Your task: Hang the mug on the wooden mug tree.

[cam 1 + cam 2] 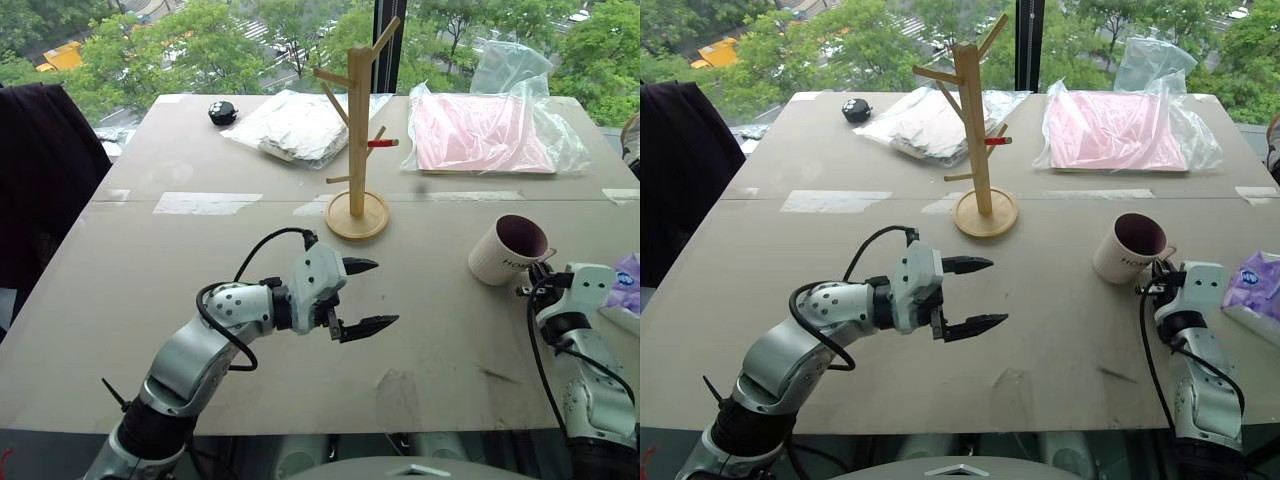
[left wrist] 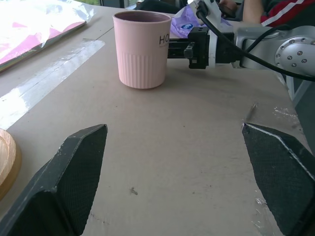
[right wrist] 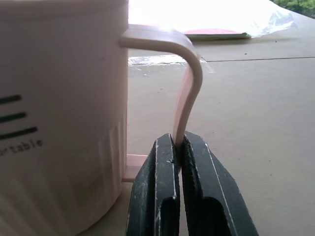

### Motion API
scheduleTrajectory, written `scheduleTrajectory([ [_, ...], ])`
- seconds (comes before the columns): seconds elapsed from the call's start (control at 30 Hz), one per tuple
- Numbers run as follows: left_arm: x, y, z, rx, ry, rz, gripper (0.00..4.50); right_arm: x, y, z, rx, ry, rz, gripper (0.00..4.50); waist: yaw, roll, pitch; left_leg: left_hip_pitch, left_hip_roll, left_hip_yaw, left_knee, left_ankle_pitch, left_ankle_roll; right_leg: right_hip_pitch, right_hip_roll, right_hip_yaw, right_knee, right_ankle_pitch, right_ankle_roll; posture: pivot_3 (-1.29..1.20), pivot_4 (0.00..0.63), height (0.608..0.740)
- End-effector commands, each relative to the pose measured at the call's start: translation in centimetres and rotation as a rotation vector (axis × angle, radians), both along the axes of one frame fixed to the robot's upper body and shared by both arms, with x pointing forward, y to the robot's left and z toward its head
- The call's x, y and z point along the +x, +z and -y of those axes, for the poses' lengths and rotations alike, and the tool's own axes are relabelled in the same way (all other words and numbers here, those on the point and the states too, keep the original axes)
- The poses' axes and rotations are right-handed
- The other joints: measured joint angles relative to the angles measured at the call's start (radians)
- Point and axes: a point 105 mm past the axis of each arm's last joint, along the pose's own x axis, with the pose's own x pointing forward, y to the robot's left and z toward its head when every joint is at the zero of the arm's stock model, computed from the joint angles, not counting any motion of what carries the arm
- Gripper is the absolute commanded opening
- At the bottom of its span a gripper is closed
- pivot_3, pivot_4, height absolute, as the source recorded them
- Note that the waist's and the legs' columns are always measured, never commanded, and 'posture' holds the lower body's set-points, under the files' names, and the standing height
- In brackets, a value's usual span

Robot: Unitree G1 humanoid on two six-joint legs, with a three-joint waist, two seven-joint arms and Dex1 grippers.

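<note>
The pink mug (image 1: 505,255) with a dark maroon inside stands upright on the table at the right, its lettering facing me. My right gripper (image 3: 178,147) is shut on the lower part of the mug's loop handle (image 3: 189,88), coming in level from the near side. The wooden mug tree (image 1: 358,130) stands on its round base at the table's middle, with one red-tipped peg. Left of the mug and nearer than the tree, my left gripper (image 1: 385,293) hangs open above the table and points to the right toward the mug (image 2: 141,49), holding nothing.
Behind the tree lie a plastic bag with pink contents (image 1: 480,130) and another with pale contents (image 1: 300,125). A small black object (image 1: 222,112) sits at the far left. A purple packet (image 1: 628,285) lies at the right edge. A person's sleeve (image 2: 283,10) shows beyond the mug.
</note>
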Motion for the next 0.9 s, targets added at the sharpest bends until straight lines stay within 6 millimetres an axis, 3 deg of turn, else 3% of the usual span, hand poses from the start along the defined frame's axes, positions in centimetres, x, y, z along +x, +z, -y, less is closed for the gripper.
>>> scheduleTrajectory([
  [0.03,-0.4,1.0,0.4,-0.035,-0.002,0.059,4.5,0.4,2.0,-0.4,-0.036,0.063,0.072,0.03,0.0,0.0,0.0,0.0,0.0,0.0,0.0,0.0,0.0,0.0,0.0,0.0,0.0,0.0,0.0,0.0,0.15,0.74],
  [0.17,0.0,1.0,-0.1,-0.14,0.088,0.062,4.5,0.6,3.7,-2.9,-0.201,0.311,0.081,0.03,-0.001,0.0,0.0,0.0,0.0,0.001,0.0,0.0,0.0,0.0,0.0,0.001,0.0,0.0,0.0,0.0,0.15,0.74],
  [0.4,0.0,0.6,-1.8,-0.462,0.3,0.074,4.5,1.1,9.5,-7.6,-0.46,0.79,0.033,0.03,-0.001,-0.003,0.003,0.003,0.0,0.003,0.001,0.0,0.0,0.001,0.0,0.003,0.001,0.001,0.0,0.0,0.15,0.74],
  [0.6,0.1,0.8,-3.1,-0.555,0.485,0.176,4.5,2.9,14.5,-10.6,-0.645,0.959,0.037,0.03,0.002,-0.004,0.004,0.003,0.0,-0.002,0.002,0.0,0.0,0.004,0.0,-0.001,0.0,0.001,0.0,0.0,0.15,0.74],
  [0.9,0.5,2.0,-4.0,-0.614,0.618,0.26,4.5,7.1,18.9,-13.6,-0.81,0.992,0.075,0.03,0.003,-0.007,0.006,0.001,0.0,-0.002,0.002,0.0,0.0,0.004,-0.002,-0.003,-0.002,0.001,0.0,0.0,0.15,0.74],
])
